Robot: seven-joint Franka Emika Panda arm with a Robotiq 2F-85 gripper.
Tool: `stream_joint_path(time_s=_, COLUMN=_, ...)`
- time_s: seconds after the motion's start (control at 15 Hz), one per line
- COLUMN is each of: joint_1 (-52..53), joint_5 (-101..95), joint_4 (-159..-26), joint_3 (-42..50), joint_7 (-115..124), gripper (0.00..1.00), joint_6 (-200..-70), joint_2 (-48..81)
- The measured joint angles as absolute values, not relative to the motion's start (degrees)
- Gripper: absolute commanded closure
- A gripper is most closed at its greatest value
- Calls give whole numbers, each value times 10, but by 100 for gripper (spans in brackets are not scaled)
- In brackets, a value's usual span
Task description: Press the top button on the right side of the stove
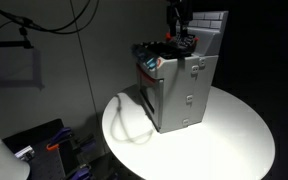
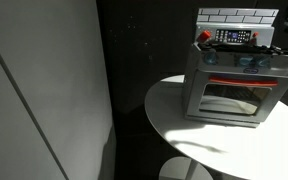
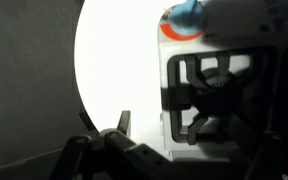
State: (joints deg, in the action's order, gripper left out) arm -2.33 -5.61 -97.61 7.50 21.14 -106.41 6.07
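Note:
The small grey toy stove [image 1: 179, 92] stands on a round white table [image 1: 234, 135]. It has a white tiled back panel [image 1: 212, 28], a dark and red cooktop and a front oven door [image 2: 232, 98]. Three small grey buttons show on its side wall, one [image 1: 196, 68] above another. My gripper [image 1: 182, 38] hangs just over the cooktop near the back panel, above that side, with its fingers apart and nothing in them. In the wrist view one dark fingertip is over the table beside the stove [image 3: 224, 60], the other over the cooktop.
The table [image 2: 184, 120] has open white surface in front of and beside the stove. A pale wall panel [image 2: 44, 90] stands at one side. Cables hang high up by the wall, and dark equipment [image 1: 54, 145] lies below the table edge.

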Motion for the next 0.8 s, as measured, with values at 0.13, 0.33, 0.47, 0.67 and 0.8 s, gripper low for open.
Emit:
stream_joint_path(time_s=0.13, joint_1=-24, joint_5=-56, joint_4=-986, joint_3=74, joint_7=188, gripper=0, joint_6=-1014, joint_2=39)
stream_joint_path(time_s=0.33, joint_1=-27, joint_5=-53, joint_4=-1001, joint_3=74, joint_7=144, gripper=0, joint_6=-948, joint_2=6)
stream_joint_path(time_s=0.47, joint_1=-29, joint_5=-47, joint_4=-1010, joint_3=73, joint_7=110, gripper=0, joint_6=-912, joint_2=-19)
stream_joint_path(time_s=0.67, joint_1=-31, joint_5=-44, joint_4=-1020, joint_3=73, joint_7=78, gripper=0, joint_6=-874, joint_2=-50)
stream_joint_path(time_s=0.8, joint_1=-31, joint_5=-44, joint_4=-1024, joint_3=73, joint_7=70, gripper=0, joint_6=-862, joint_2=-64)
